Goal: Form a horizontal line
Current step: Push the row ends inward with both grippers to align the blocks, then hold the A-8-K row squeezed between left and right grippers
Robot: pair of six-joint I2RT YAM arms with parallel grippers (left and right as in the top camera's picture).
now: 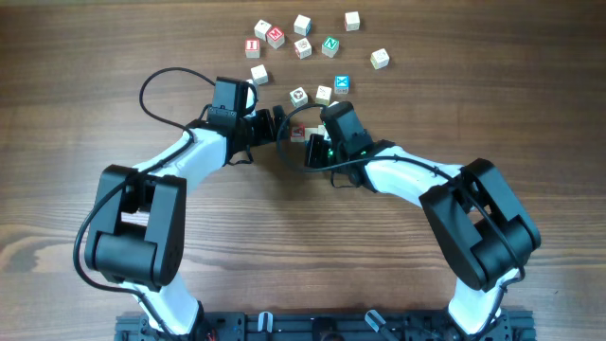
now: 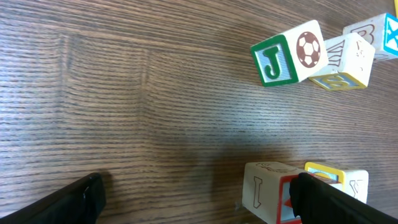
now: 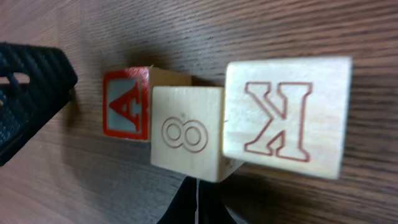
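Horizontal line (image 3: pixel 186 124) sits mid tabletop (image 1: pixel 76 57), squeezed between the two tool heads. In the overhead view it is mostly hidden, only a red-marked cube and a pale bit beside it show.

Right wrist view shows it best, three pale wooden cubes side by side:
- A cube (image 3: pixel 127 102), red frame and red letter, at one end
- 8 cube (image 3: pixel 186 134) in the middle, touching the A cube and offset a little from it, so the row is not dead straight
- K cube (image 3: pixel 286 118) at the other end, overlapping the 8 cube's edge in this view and slightly tilted; looks bigger and nearer the camera, can't tell if it rests flat

Left tool (image 2: pixel 198 186): fingers wide apart, one finger (image 2: pixel 74 202) low left, the other (image 2: pixel 342 202) low right, nothing between them but bare wood. The low right finger partly covers two row cubes, one with an I face (image 2: pixel 264 190) and one yellow-edged (image 2: pixel 339 177). The left tool's dark finger (image 3: pixel 31 93) is near the A cube end, and whether they touch is unclear.

Right tool (image 3: pixel 196 199): fingers together, only a thin seam between them, tip right under the 8 cube.

Loose cubes (image 1: pixel 302 47) are scattered farther up the tabletop. Closest to the row are a J cube (image 2: pixel 289 53) with a football face, and a pale cube (image 2: pixel 345 62) touching it
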